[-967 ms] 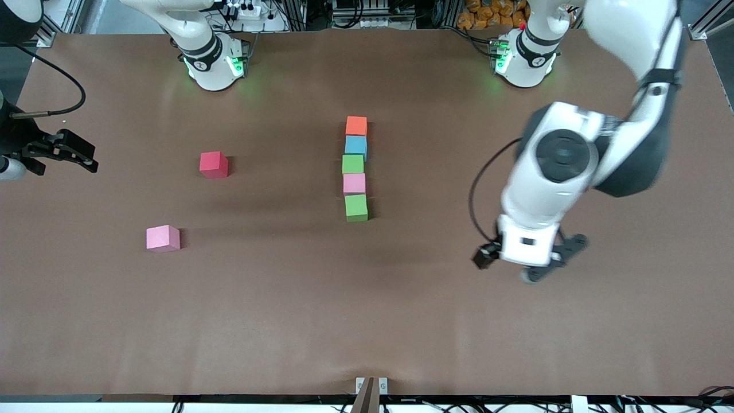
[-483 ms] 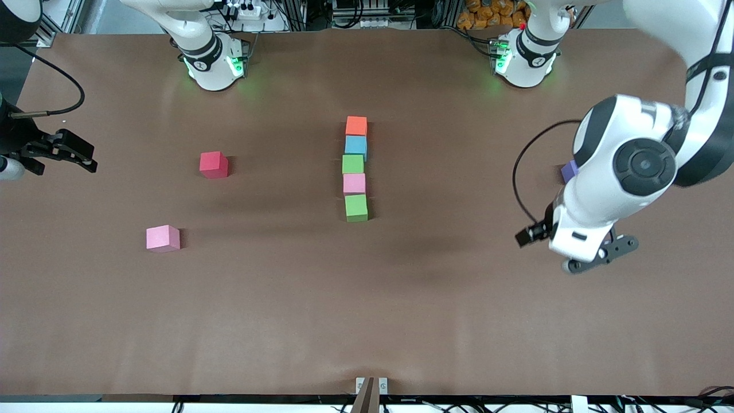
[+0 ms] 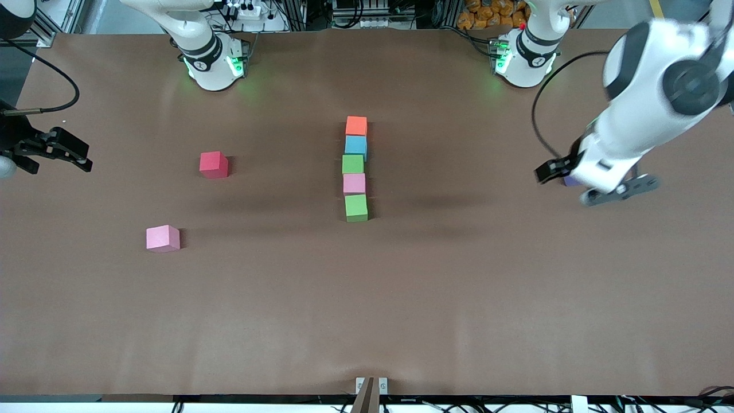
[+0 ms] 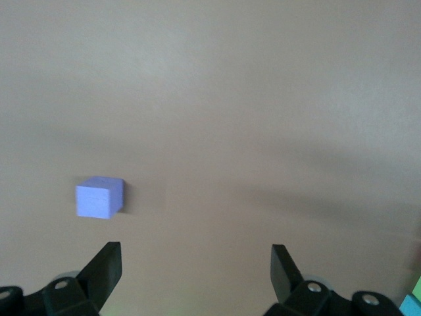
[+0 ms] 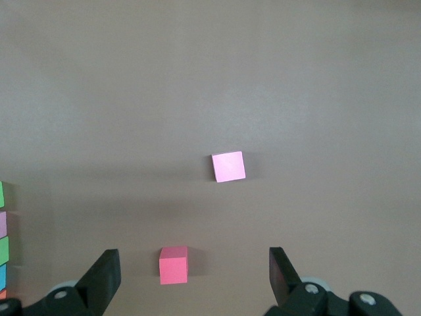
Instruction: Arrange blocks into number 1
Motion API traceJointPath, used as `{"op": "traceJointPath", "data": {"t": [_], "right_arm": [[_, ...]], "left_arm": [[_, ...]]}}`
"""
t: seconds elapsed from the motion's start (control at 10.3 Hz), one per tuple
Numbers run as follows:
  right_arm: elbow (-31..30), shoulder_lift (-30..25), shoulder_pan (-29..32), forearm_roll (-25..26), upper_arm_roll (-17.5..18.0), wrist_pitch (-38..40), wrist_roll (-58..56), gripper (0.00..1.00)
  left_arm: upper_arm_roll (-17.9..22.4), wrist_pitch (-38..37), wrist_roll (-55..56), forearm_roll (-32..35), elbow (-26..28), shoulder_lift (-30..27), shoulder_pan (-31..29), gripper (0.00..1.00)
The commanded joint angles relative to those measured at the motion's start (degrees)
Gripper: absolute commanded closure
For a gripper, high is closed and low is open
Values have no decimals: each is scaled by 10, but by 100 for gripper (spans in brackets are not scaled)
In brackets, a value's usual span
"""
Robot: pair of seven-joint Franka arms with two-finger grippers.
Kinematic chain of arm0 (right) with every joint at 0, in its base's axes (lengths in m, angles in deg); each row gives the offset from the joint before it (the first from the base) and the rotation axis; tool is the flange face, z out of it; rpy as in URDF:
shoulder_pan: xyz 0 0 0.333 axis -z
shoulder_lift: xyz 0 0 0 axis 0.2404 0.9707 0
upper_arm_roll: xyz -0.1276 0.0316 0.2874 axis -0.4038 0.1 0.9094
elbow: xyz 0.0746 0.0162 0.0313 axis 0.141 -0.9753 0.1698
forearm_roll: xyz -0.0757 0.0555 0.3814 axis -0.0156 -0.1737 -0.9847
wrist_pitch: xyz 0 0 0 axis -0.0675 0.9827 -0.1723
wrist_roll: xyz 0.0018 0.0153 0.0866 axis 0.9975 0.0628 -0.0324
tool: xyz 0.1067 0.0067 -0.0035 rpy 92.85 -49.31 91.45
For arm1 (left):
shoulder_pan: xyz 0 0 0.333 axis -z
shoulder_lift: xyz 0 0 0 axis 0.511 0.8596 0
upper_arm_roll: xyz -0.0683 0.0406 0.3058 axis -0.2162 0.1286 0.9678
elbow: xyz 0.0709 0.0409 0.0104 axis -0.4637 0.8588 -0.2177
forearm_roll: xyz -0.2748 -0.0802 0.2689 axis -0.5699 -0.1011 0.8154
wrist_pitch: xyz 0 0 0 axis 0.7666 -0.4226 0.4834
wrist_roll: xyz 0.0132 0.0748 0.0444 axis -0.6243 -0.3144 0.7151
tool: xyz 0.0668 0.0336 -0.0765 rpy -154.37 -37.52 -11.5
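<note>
Line of five blocks (image 3: pixel 355 169) sits mid-counter, single file, touching or nearly so. Long axis runs from the bases' edge toward the front camera: orange (image 3: pixel 356 125) nearest the bases, then blue (image 3: pixel 355 147), green (image 3: pixel 352 164), pink (image 3: pixel 354 183), green (image 3: pixel 356 207) closest to the camera. Slight stagger, not dead straight.

Counter (image 3: pixel 367 310) is a plain matte brown sheet; cables and rack gear crowd the edge by the bases.

Red cube (image 3: pixel 213 164) and a spare pink cube (image 3: pixel 163 238) lie loose toward the right arm's end, well apart from the line. Purple cube (image 4: pixel 99 197) is mostly hidden under the left arm in the front view; clear only in the left wrist view.

Left end effector (image 3: pixel 613 190) hangs over the counter beside the purple cube, fingers wide apart, empty. Right end effector (image 3: pixel 54 152) is over its end of the counter, cut off by the frame edge, fingers spread, empty.
</note>
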Motion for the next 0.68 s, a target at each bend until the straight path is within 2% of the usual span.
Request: {"op": "traceJointPath", "data": {"t": [0.0,0.29,0.39,0.58], "right_arm": [[6,-2,5,-5,3,10,6,0],[7,-2,5,-5,3,13,5,0],[7,-2,5,-5,3,13,5,0],[7,-1,5,-6,3,13,5,0]], "left_arm": [[39,9,-67,-13,-32,-32,1,0],[42,-70,-110,-9,-104,-32,1,0],[40,-113,-157,-13,-120,-32,1,0],[40,-145,-206,-37,-133,-34,1,0]]}}
